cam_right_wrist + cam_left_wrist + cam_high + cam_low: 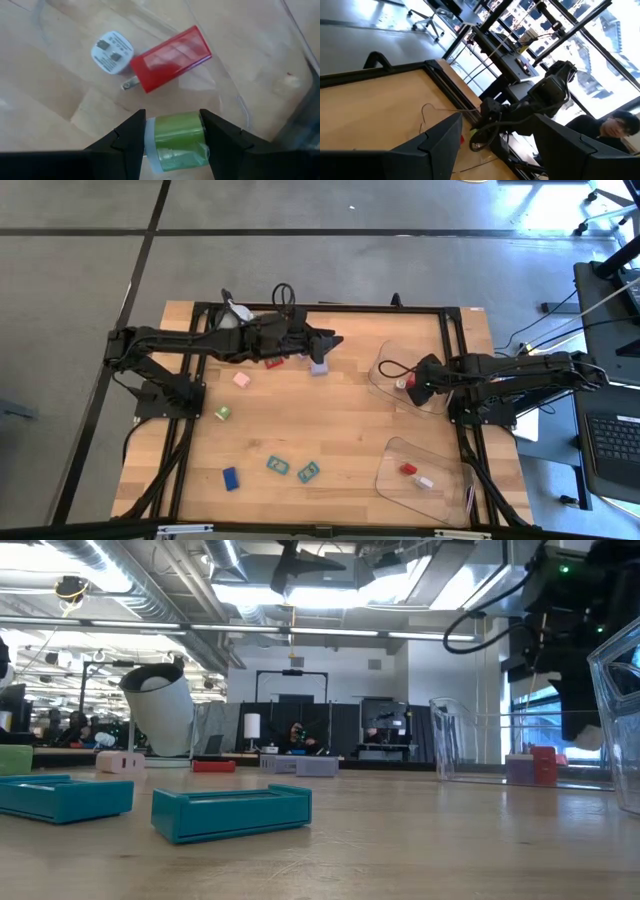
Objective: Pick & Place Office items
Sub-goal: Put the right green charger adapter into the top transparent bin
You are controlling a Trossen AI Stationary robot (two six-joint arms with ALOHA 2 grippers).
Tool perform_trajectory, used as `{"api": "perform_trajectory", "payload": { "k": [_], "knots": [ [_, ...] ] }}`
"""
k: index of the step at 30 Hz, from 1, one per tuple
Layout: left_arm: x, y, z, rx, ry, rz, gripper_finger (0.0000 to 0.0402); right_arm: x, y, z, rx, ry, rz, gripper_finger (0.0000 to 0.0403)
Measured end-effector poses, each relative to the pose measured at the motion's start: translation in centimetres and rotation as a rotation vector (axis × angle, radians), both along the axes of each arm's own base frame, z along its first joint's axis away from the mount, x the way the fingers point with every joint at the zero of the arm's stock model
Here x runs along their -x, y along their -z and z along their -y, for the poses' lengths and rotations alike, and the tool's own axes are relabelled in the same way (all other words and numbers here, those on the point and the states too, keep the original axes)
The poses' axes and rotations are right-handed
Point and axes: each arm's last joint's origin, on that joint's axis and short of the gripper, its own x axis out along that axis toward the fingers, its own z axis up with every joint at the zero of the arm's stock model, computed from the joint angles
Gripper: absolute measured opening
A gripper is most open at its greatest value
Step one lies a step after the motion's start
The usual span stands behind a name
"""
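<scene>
Release looks like the step in hand: right gripper [172,131], fingers clamped on a green piece [176,137], hangs over the far clear tray [385,352] and should probably lower beside the red block [170,59] before opening.

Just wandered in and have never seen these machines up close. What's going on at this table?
Two robot arms are sorting small office items into clear plastic trays. The right end effector grips a green piece above the far tray, where a red block and a white plug adapter already lie. The left end effector hangs open over a lavender block, holding nothing. The near tray holds a red piece and a white one; pink, green, blue and teal pieces remain on the table.
</scene>
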Motion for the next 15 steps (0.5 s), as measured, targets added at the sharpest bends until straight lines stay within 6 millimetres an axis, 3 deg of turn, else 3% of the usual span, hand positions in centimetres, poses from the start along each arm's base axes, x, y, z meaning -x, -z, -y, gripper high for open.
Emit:
{"api": "perform_trajectory", "payload": {
  "k": [15],
  "knots": [
    [-0.1,0.0,1.5,-0.01,-0.043,0.0,0.0237,-0.2,1.2,0.1,0.048,-0.043,0.033,0.0205]
  ]
}}
